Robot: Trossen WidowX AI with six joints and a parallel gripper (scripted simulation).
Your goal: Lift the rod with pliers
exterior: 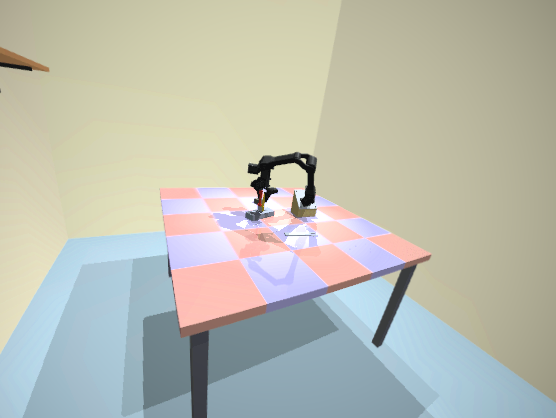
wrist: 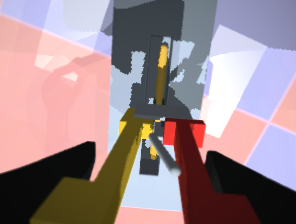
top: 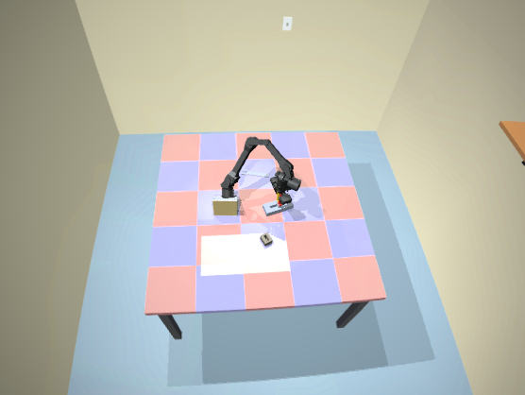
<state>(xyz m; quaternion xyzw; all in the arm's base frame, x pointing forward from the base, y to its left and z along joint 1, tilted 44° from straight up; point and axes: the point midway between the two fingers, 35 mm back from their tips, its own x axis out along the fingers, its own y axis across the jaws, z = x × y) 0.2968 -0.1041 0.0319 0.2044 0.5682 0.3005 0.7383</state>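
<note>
- The black gripper's hand (top: 281, 196) (exterior: 261, 194) (wrist: 150, 154) points down over the block, its two fingers partly spread and pinching the locking pliers by their handles.
- The locking pliers, with one yellow and one red handle (top: 279, 200) (exterior: 261, 201) (wrist: 190, 165), stand roughly upright, jaw end down at the block; in the wrist view yellow is on the left and red on the right, with a gap between them.
- A slim grey cylindrical bar (wrist: 166, 156) slants between the handles.
- The golden-yellow cylindrical rod (wrist: 161, 75) lies lengthwise in the dark, narrow channel of the block, showing on both sides of the pliers' head; it is not lifted out. Whether the jaws grip it, or have locked, I cannot tell.
- The blue-grey rectangular block (top: 270, 211) (exterior: 252, 216) (wrist: 127, 185) lies flat on the pink-and-lilac checkered worktop (top: 172, 293) (exterior: 215, 300).
- The black jointed arm (top: 241, 158) (exterior: 285, 159) arches from beside a tan box with a pale top (top: 225, 207) (exterior: 303, 209) over to the block.
- A small grey-brown block with a dark opening (top: 266, 239) sits on the white rectangular patch (top: 227, 257), well apart from the pliers.
- A thin pale strip (top: 255, 174) (exterior: 300, 234) lies on the worktop, apart from the channel block.
</note>
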